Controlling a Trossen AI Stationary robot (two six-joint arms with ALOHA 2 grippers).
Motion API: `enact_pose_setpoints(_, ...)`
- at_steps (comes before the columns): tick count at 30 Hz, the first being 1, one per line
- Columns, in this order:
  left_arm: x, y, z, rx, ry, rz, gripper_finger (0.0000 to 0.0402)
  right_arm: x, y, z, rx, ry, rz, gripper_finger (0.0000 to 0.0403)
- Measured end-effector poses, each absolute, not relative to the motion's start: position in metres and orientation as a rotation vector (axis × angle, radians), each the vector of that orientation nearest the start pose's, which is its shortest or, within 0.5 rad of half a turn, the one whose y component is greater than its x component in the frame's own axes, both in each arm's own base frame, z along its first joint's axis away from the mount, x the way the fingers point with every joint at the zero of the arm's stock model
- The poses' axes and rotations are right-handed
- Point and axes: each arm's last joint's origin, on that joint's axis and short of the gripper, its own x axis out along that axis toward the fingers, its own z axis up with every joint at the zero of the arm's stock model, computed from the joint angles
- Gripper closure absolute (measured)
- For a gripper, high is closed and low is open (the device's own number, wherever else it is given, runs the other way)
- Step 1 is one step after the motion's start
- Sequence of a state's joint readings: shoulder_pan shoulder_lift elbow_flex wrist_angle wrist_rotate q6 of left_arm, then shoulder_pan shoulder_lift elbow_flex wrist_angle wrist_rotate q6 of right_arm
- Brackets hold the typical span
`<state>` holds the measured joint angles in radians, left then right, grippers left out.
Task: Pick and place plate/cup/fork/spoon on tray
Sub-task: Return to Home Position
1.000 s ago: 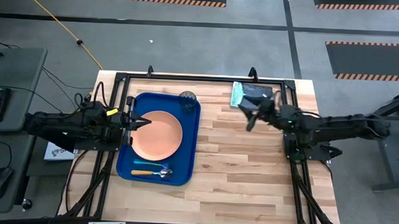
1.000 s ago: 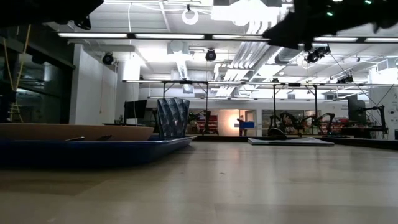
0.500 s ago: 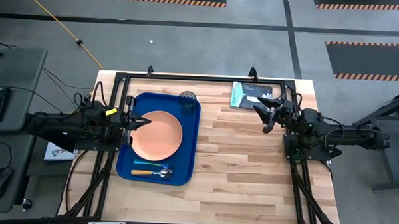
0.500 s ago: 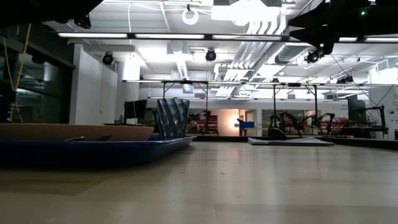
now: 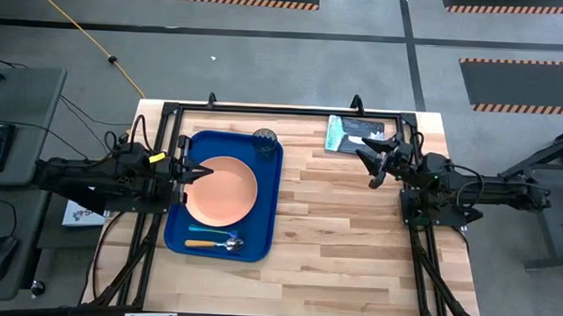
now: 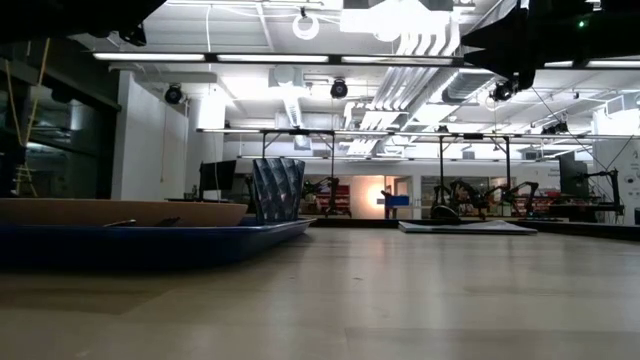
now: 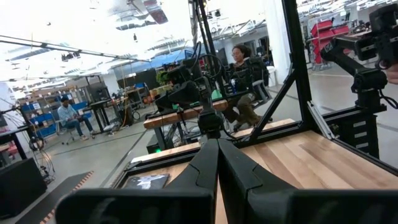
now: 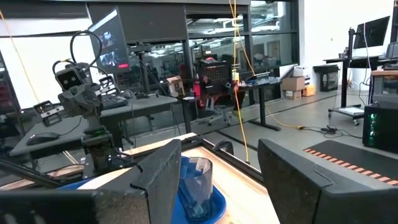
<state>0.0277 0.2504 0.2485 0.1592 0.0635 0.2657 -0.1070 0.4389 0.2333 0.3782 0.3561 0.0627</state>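
The dark-blue tray (image 5: 271, 200) lies on the table's left half. On it rest the peach plate (image 5: 221, 190), the dark cup (image 5: 265, 139) upright at its far right corner, and the light-blue fork (image 5: 213, 230) and orange-handled spoon (image 5: 217, 243) near its near edge. The cup also shows in the right wrist view (image 8: 198, 180) and the low view (image 6: 277, 190). My left gripper (image 5: 206, 172) is shut and empty, raised over the plate's left rim. My right gripper (image 5: 371, 161) is open and empty, raised over the table's far right part.
A flat teal-and-black packet (image 5: 350, 134) lies on the table at the far right, beside my right gripper. Bare wood lies between the tray and the right arm. People sit at desks in the room beyond the table.
My right gripper has drawn back toward the table's right edge, away from the tray, and has then kept still. The things on the tray have not moved.
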Motion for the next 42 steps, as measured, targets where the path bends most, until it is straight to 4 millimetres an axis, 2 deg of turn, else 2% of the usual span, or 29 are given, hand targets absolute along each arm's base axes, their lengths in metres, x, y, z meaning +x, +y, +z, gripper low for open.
enact_pose_setpoints(20, 0.105, 0.001, 0.239, 0.226, -0.108, -0.025, 0.0401, 0.121, -0.023, 0.236, 0.091, -0.132, -0.444, 0.0203)
enact_pose_setpoints(24, 0.106, 0.001, 0.238, 0.226, -0.104, -0.025, 0.0401, 0.115, -0.022, 0.23, 0.102, -0.077, -0.439, 0.0248)
enact_pose_setpoints(28, 0.105, 0.001, 0.238, 0.228, -0.105, -0.025, 0.0401, 0.108, -0.021, 0.223, 0.107, -0.054, -0.443, 0.0335)
enact_pose_setpoints(30, 0.105, 0.001, 0.238, 0.241, -0.105, -0.024, 0.0401, 0.105, -0.021, 0.214, 0.108, -0.062, -0.443, 0.0381)
enact_pose_setpoints(31, 0.106, 0.001, 0.238, 0.242, -0.105, -0.024, 0.0401, 0.104, -0.021, 0.209, 0.109, -0.073, -0.439, 0.0391)
enact_pose_setpoints(36, 0.105, 0.001, 0.238, 0.241, -0.105, -0.024, 0.0401, 0.099, -0.019, 0.188, 0.125, -0.15, -0.405, 0.0376)
enact_pose_setpoints(38, 0.105, 0.001, 0.238, 0.241, -0.105, -0.024, 0.0401, 0.098, -0.018, 0.178, 0.12, -0.14, -0.377, 0.038)
enact_pose_setpoints(42, 0.106, 0.001, 0.238, 0.241, -0.104, -0.024, 0.0401, 0.096, -0.017, 0.173, 0.131, -0.088, -0.338, 0.04)
